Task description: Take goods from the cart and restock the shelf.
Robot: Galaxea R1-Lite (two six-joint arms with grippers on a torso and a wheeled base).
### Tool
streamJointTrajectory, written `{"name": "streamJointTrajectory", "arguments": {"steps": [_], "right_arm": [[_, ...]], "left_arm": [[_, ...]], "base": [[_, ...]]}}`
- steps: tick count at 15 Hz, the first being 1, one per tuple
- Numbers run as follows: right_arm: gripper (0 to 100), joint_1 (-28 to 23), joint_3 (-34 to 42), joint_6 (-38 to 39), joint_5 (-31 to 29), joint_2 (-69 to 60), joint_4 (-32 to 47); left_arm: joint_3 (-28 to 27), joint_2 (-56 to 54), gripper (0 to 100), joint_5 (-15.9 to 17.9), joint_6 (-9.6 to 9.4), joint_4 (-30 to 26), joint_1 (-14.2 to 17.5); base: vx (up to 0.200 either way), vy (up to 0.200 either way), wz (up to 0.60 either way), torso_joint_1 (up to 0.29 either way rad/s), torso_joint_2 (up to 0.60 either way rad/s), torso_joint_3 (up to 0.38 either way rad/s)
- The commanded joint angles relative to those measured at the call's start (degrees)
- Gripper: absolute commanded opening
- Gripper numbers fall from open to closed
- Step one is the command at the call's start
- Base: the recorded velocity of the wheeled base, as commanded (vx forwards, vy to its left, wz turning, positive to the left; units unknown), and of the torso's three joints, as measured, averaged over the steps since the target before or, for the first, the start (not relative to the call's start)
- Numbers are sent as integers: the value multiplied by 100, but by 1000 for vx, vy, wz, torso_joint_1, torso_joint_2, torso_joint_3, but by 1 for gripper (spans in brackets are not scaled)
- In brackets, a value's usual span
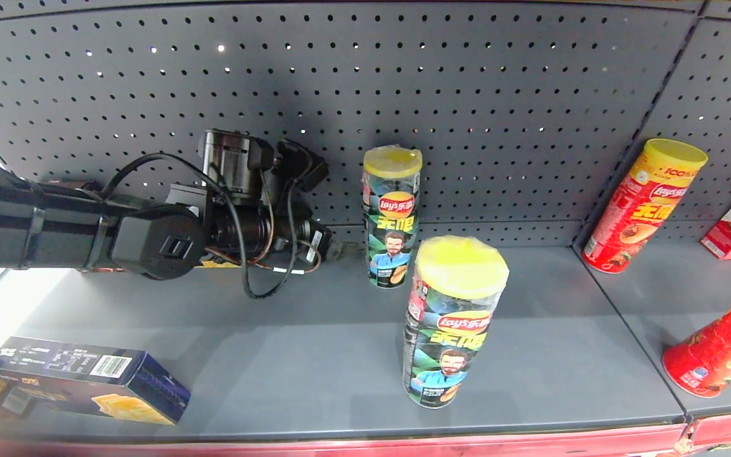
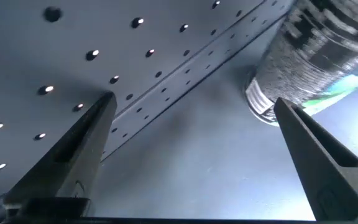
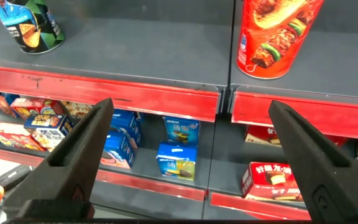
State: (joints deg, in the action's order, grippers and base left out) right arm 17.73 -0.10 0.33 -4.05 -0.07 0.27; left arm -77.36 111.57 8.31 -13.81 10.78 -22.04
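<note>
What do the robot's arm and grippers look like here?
The left arm is a glossy black tube with a silver cylinder at the wrist and looping black cables. The left gripper and right gripper have dark grey fingers tapering to points.

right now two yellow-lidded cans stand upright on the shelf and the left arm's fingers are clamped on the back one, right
Not clamped: the left wrist view shows the left gripper with its fingers open and empty, the back can just beyond them. It and the front can do stand upright on the shelf.
</note>
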Motion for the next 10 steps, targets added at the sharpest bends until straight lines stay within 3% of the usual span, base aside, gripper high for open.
{"name": "streamJointTrajectory", "arguments": {"steps": [1, 6, 10], "right_arm": [[100, 3, 1, 2, 0, 7, 0], [100, 3, 1, 2, 0, 7, 0], [100, 3, 1, 2, 0, 7, 0]], "left_arm": [[11, -4, 100, 4, 1, 3, -2], [555, -504, 100, 469, -87, 3, -55], [432, -188, 100, 285, -34, 531, -195]], "base": [[0, 0, 0, 0, 0, 0], [0, 0, 0, 0, 0, 0], [0, 0, 0, 0, 0, 0]]}}
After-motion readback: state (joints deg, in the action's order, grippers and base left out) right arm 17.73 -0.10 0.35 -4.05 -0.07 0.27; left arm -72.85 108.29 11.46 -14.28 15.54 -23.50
